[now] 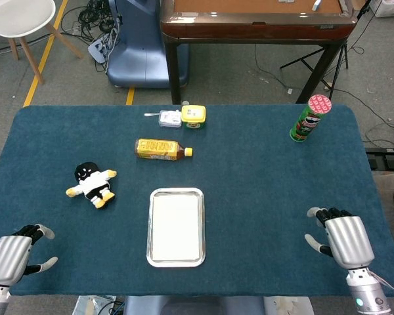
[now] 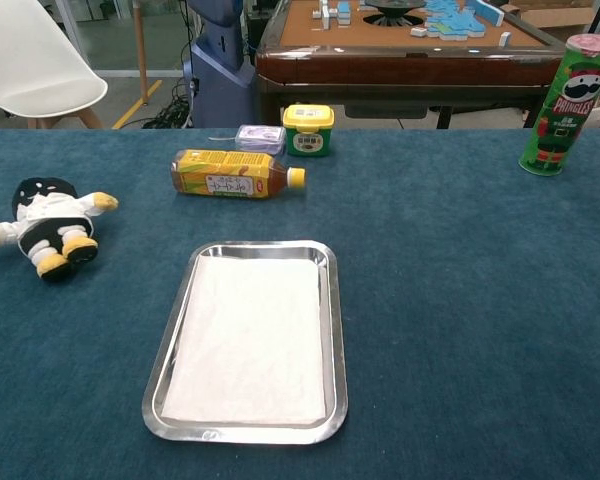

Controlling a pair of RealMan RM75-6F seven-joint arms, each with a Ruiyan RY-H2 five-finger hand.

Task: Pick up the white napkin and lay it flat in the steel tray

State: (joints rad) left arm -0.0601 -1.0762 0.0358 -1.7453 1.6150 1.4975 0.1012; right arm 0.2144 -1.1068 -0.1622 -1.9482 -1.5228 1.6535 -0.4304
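The white napkin (image 1: 176,226) (image 2: 252,337) lies flat inside the steel tray (image 1: 151,230) (image 2: 335,330) near the table's front middle. My right hand (image 1: 342,239) hovers at the front right of the table, well clear of the tray, holding nothing, its fingers bent and apart. At the front left corner sits my left hand (image 1: 13,249), also holding nothing, fingers bent and apart. Neither hand shows in the chest view.
A plush doll (image 1: 92,183) (image 2: 45,226) lies left of the tray. Behind the tray are a tea bottle (image 1: 159,149) (image 2: 234,173), a yellow tub (image 1: 193,116) (image 2: 308,129) and a small white box (image 1: 170,119) (image 2: 259,137). A green chip can (image 1: 309,119) (image 2: 565,104) stands at the back right.
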